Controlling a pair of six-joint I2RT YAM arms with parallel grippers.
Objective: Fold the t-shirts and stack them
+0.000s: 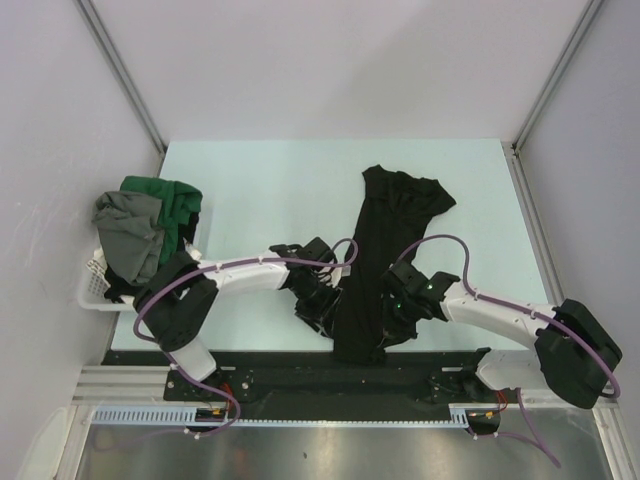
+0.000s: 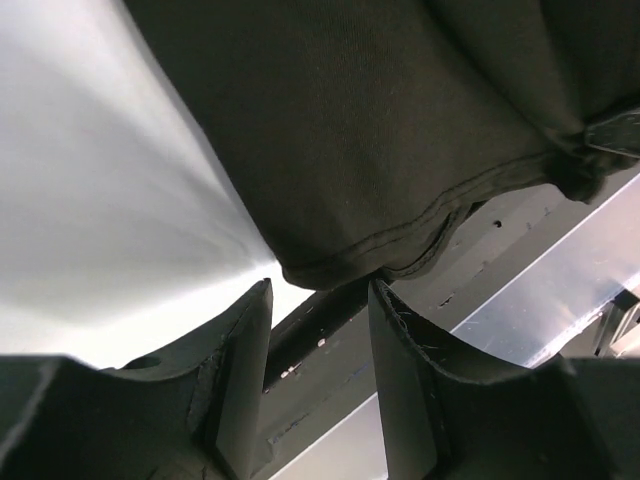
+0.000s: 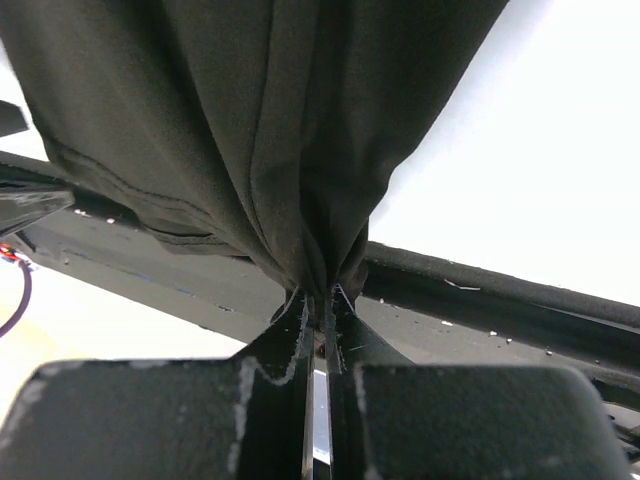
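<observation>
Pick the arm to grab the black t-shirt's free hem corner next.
Left, probably. The left end effector is open, with a hem corner of the black t-shirt just beyond its fingertips. The right end effector is shut on bunched hem, so it is occupied.

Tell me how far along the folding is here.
Done: nothing; no folded stack shows. In hand: the black shirt lies bunched on the table, right gripper shut on its hem, left gripper open at the hem. Left: folding it, plus the green shirt and grey shirt in the basket.

Overhead camera looks down; both wrist cameras closely share black t-shirt (image 1: 395, 215).
</observation>
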